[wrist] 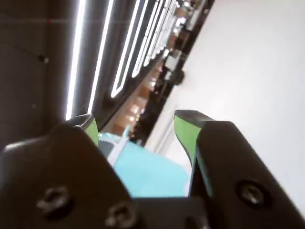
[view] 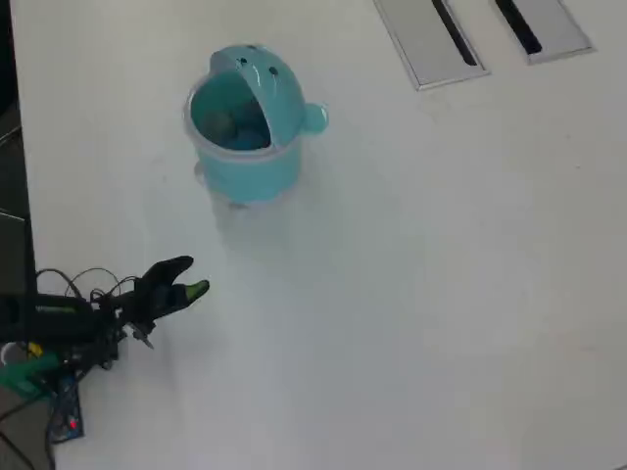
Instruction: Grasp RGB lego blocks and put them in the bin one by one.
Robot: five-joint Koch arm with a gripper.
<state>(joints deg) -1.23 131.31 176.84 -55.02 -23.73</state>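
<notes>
The turquoise bin [view: 257, 166] stands at the upper left of the white table in the overhead view, lid flipped open and side knob to the right. Its inside is dim and I cannot make out any block there. No red, blue or yellow-green block shows on the table. My gripper [view: 188, 278] is at the lower left, well below the bin, pointing right and up. In the wrist view the gripper [wrist: 137, 121] has its green pads [wrist: 183, 133] partly apart with nothing between them. The bin [wrist: 152, 171] shows beyond the gap.
Two grey slotted panels [view: 431, 39] [view: 544, 24] lie in the table at the top right. The arm's base with wires [view: 59, 333] sits at the table's left edge [view: 22, 196]. The wrist view points partly at ceiling lights [wrist: 76, 52].
</notes>
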